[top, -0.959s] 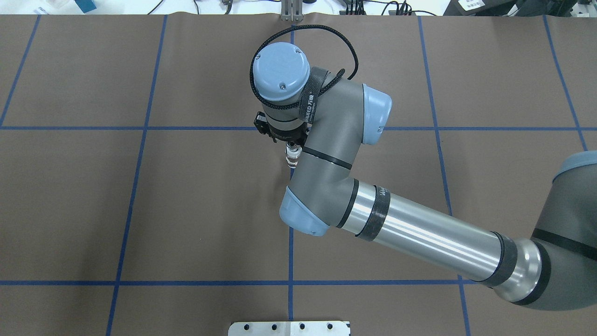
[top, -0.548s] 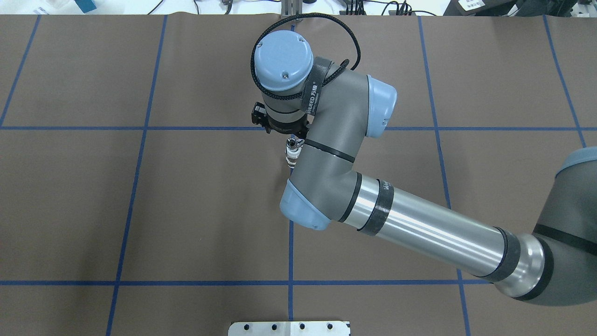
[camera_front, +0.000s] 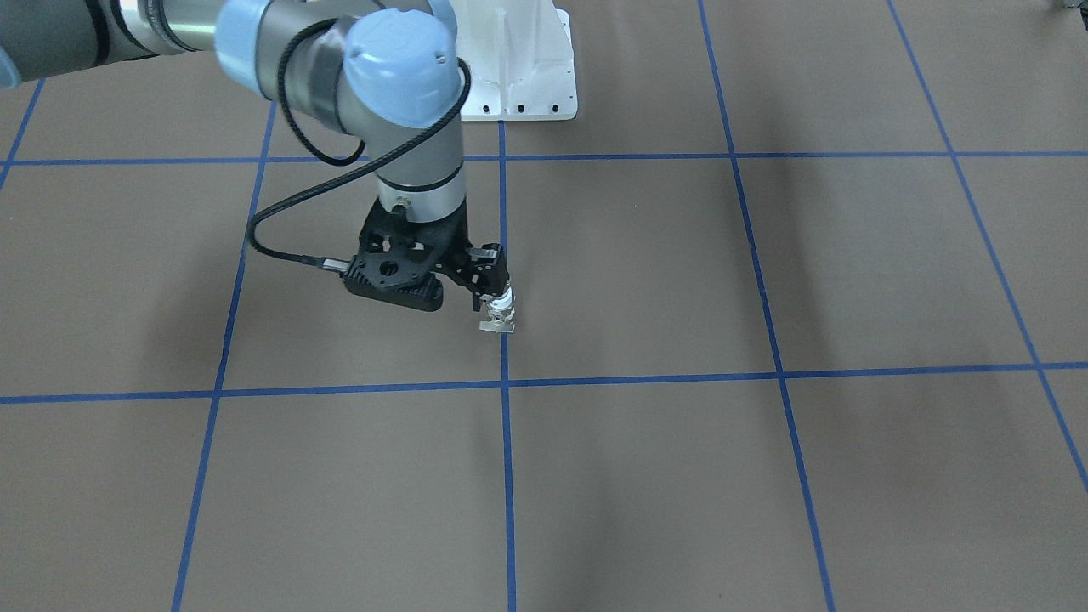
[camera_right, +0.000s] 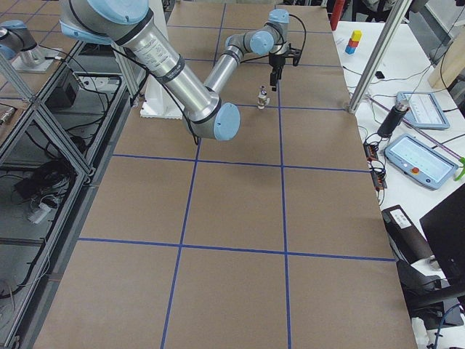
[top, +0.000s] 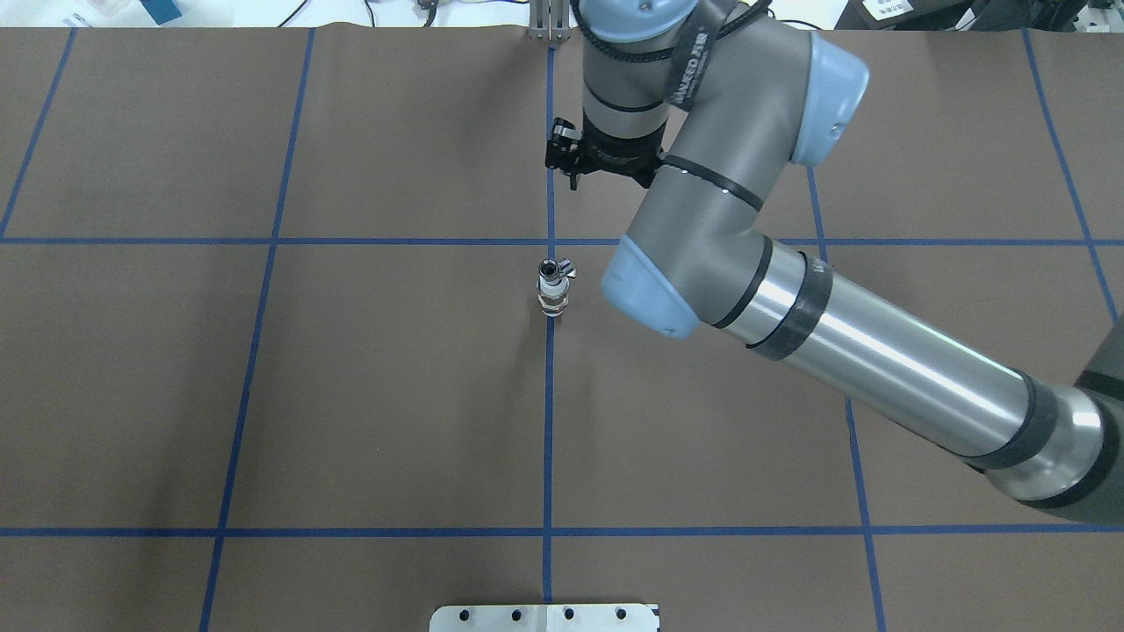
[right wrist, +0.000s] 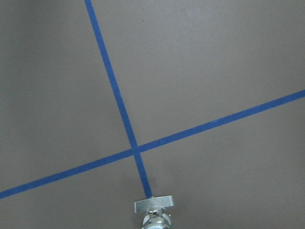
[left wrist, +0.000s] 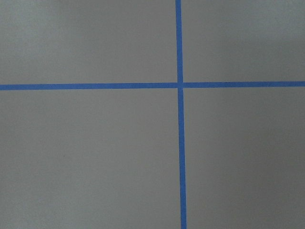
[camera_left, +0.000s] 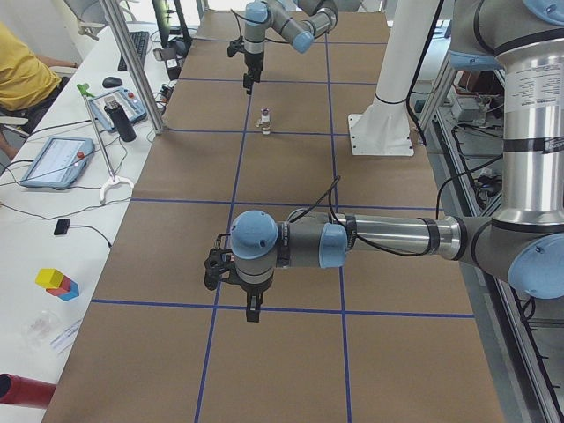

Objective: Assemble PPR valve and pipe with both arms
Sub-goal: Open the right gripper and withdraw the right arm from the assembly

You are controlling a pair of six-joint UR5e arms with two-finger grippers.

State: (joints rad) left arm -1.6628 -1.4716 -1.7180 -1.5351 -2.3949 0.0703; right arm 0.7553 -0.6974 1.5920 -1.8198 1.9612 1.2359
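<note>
The PPR valve [top: 552,288] stands upright and alone on the brown table, on the centre blue line. It has a chrome top with a flat tab, a white ring and a darker lower part. I cannot tell the pipe apart from it. It also shows in the front view [camera_front: 501,316] and at the bottom edge of the right wrist view [right wrist: 153,210]. My right gripper [top: 567,171] hangs raised beyond the valve, apart from it, open and empty. My left gripper [camera_left: 252,310] shows only in the exterior left view, high over the table's left part. I cannot tell whether it is open or shut.
Blue tape lines [top: 263,240] divide the table into squares. The white pedestal base [camera_front: 518,76] stands at the robot's side. Beyond the table's far edge are an aluminium post [camera_left: 132,70] and a side bench with tablets [camera_left: 55,160].
My right gripper has let go of the valve and moved up and away towards the table's far side. The valve stays standing where it was.
</note>
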